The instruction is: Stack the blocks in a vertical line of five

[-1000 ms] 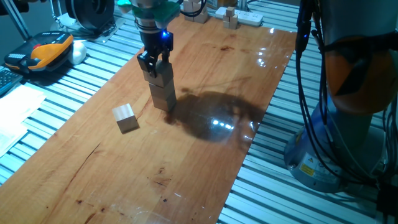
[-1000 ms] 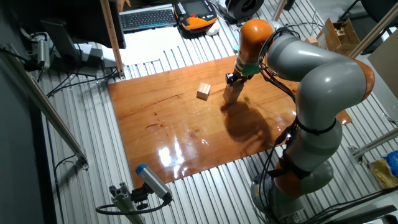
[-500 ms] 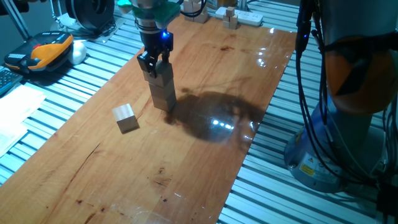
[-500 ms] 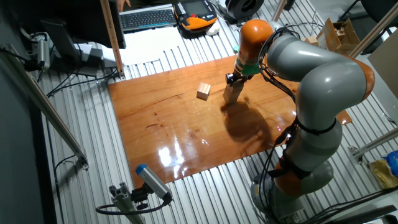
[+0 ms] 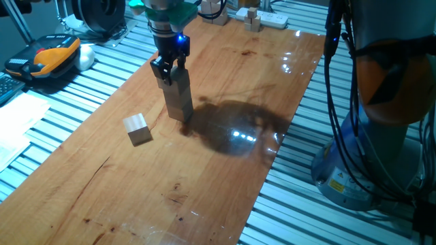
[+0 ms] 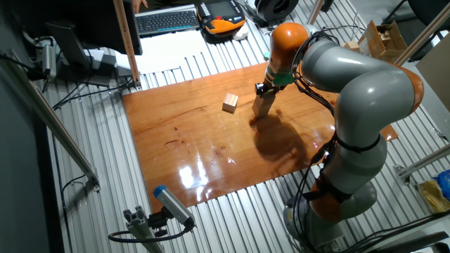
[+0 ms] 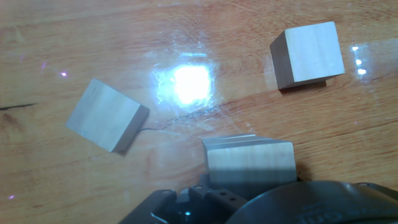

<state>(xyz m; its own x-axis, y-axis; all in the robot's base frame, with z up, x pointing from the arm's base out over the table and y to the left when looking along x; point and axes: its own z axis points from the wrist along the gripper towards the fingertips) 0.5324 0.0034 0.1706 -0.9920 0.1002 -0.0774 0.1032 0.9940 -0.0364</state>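
Note:
A stack of pale wooden blocks [image 5: 180,102] stands on the wooden board [image 5: 225,170]; its seams are too faint to count. My gripper [image 5: 168,68] sits at the stack's top, its fingers shut on the top block [image 7: 249,163]. The other fixed view shows the stack [image 6: 261,105] under the gripper [image 6: 264,90]. One loose block [image 5: 137,128] lies left of the stack, and it shows as a block [image 6: 230,103] in the other fixed view. The hand view shows two loose blocks on the board, one block [image 7: 107,115] at left and another block [image 7: 308,55] at upper right.
An orange and black device [image 5: 51,56] lies off the board at the left. Small wooden pieces [image 5: 253,20] and a white strip [image 5: 272,19] sit at the far end. The robot's base and cables [image 5: 368,136] stand to the right. A keyboard [image 6: 167,20] lies beyond the board.

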